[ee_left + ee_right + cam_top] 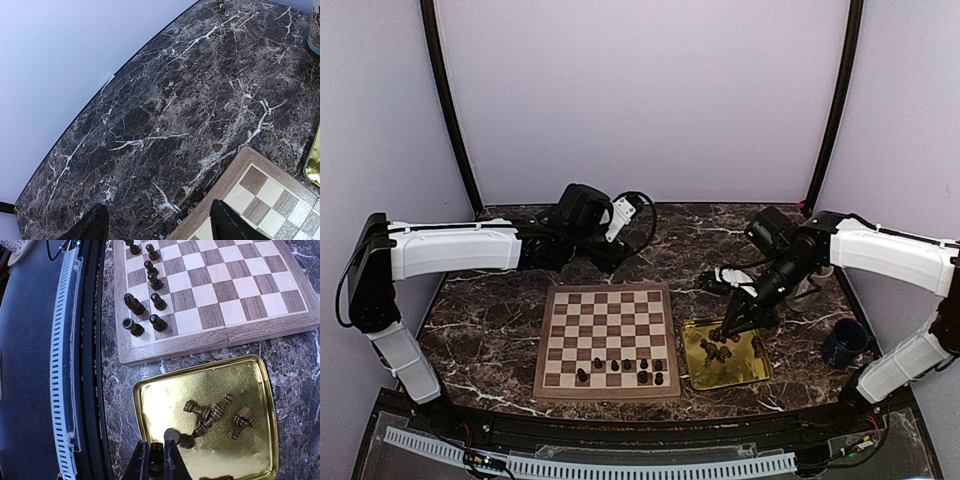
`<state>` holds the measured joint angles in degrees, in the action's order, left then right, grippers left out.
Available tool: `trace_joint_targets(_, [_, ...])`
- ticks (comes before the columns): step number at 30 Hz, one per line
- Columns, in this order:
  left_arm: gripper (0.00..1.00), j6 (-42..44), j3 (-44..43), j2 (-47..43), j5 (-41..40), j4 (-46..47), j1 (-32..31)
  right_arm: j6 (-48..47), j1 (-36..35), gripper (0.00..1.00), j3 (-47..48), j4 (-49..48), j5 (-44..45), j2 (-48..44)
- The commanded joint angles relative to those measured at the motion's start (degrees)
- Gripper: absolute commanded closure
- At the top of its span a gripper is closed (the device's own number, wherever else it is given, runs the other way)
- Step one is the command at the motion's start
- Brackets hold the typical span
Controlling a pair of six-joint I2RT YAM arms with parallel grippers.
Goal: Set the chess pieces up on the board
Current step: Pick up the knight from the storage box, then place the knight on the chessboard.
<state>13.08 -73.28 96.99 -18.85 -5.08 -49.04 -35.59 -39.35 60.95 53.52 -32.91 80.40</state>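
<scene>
Beside the board (608,310), right claw (156,460) is narrowed over tray (155,400) pieces (210,412), hold untellable; left claw (159,212) is spread wide behind it

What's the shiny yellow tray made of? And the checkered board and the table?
The tray looks like gold-coloured metal, glossy with reflections. The board seems matte wood; grain shows. The table looks like dark marble with white veins, maybe only printed.

Left gripper (159,227) gaping, right gripper (156,460) pinching.
I'm holding the left one with fingers spread wide; the right one is angling steeply down, clamping a chess piece (156,452).
</scene>
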Motion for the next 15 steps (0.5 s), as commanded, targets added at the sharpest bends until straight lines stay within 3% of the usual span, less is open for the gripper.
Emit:
trace_joint_targets(1, [0.28, -0.9, -2.3, 0.6, 0.9, -1.5, -0.2, -0.4, 2.4, 0.96, -1.2, -2.6, -7.5, -2.0])
trace_joint_targets(10, [0.29, -1.3, -3.0, 1.6, 1.7, -1.9, -0.2, 0.1, 3.7, 0.96, 0.2, -4.8, -12.7, -2.7])
trace_joint_targets(15, [0.29, -3.2, -3.1, 1.1, -1.1, -1.5, 0.1, 4.4, 3.6, 0.96, -1.0, -15.9, -10.1, -3.3])
